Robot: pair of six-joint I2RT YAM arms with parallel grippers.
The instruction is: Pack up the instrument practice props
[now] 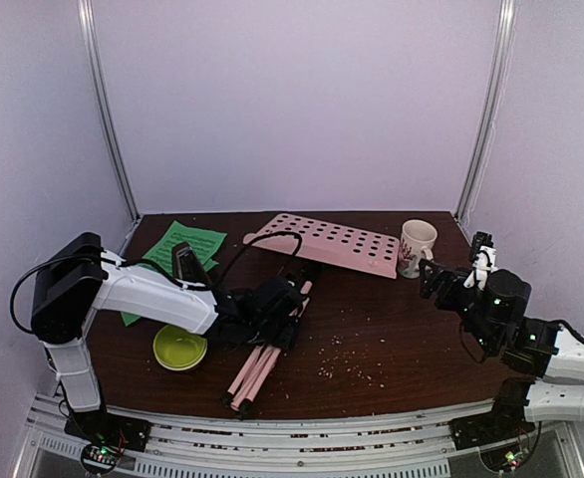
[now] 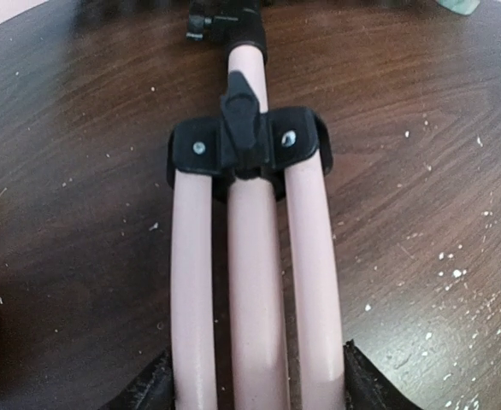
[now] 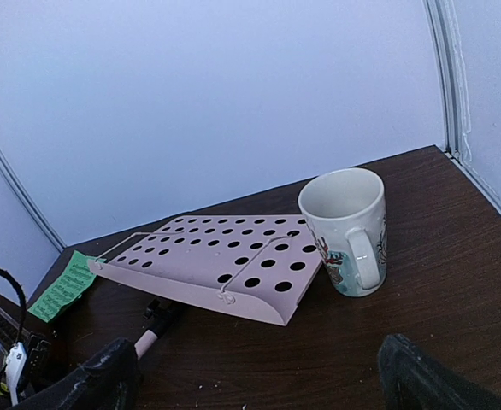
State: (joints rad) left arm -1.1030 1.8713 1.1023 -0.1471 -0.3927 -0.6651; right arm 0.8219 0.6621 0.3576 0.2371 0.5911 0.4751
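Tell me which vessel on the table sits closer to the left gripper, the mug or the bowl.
The yellow-green bowl, just left of the left gripper gripping the pink stand; the white mug stands far right at the back.

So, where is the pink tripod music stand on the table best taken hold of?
Grip the pink tripod music stand at its three folded legs, beside the black plastic collar, from straight above: they lie flat and parallel, forming a narrow bundle.
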